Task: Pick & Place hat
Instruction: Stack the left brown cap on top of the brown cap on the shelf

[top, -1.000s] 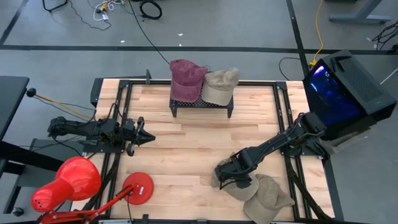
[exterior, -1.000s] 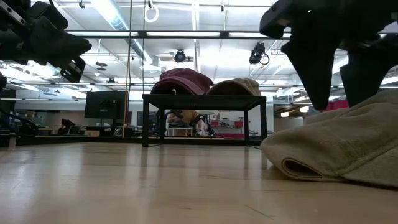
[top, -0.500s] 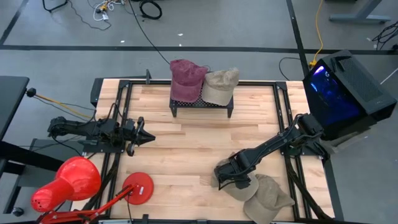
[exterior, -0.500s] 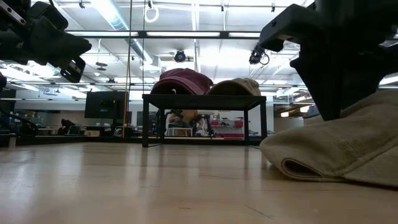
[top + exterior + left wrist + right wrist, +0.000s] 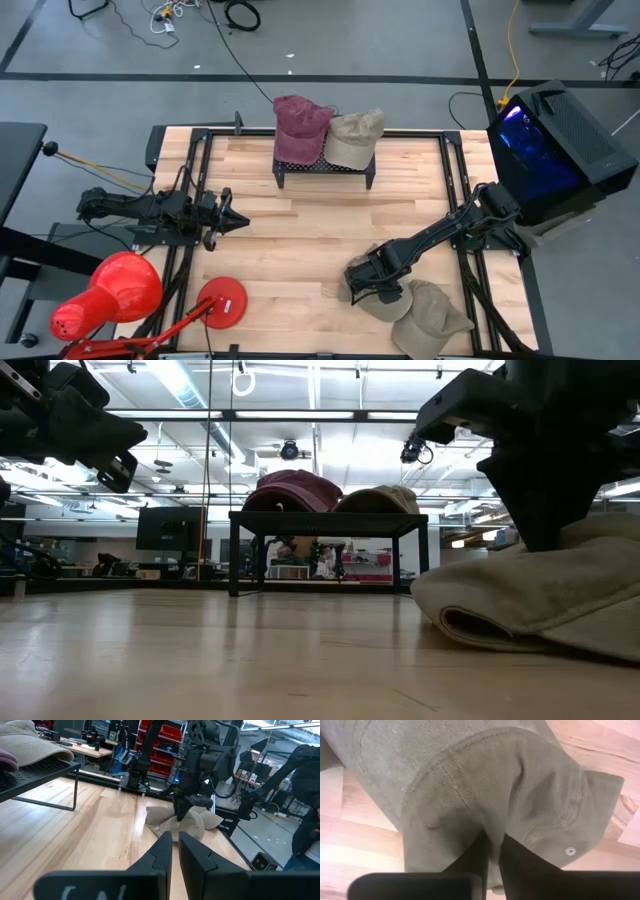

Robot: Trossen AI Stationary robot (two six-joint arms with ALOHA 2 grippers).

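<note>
now the right gripper [image 5: 492, 851] pinches only a fold of the tan hat [image 5: 485, 785]; thin cloth could slip free when lifted.

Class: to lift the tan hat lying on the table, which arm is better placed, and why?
Right. The right gripper is already pinching the tan hat; the left gripper waits shut, far across the table.

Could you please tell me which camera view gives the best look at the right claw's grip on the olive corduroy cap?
The right wrist view: the right claw pinches a fold of the olive corduroy cap between its shut fingers. The high view shows that claw over the cap. The low view shows the brim edge; the left wrist view shows it distantly.
</note>
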